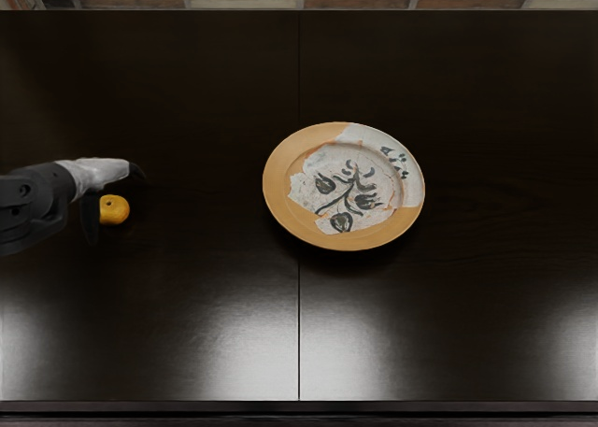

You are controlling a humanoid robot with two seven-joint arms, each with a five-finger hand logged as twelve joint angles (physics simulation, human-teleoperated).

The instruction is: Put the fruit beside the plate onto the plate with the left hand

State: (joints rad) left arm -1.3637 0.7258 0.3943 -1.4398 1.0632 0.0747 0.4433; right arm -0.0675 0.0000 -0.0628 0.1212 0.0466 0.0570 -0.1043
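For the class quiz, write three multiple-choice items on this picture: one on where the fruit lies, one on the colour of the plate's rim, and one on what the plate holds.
1. Where is the fruit relative to the plate?
A) on it
B) to its left, by the left hand
C) to its right

2. The plate's rim is mostly
A) orange
B) green
C) purple

3. The plate is
A) holding the fruit
B) stacked on another plate
C) without fruit

Answers: 1 B, the fruit sits at the hand, well apart from the plate. 2 A, an orange band rings the painted centre. 3 C, only the painted pattern shows on it.
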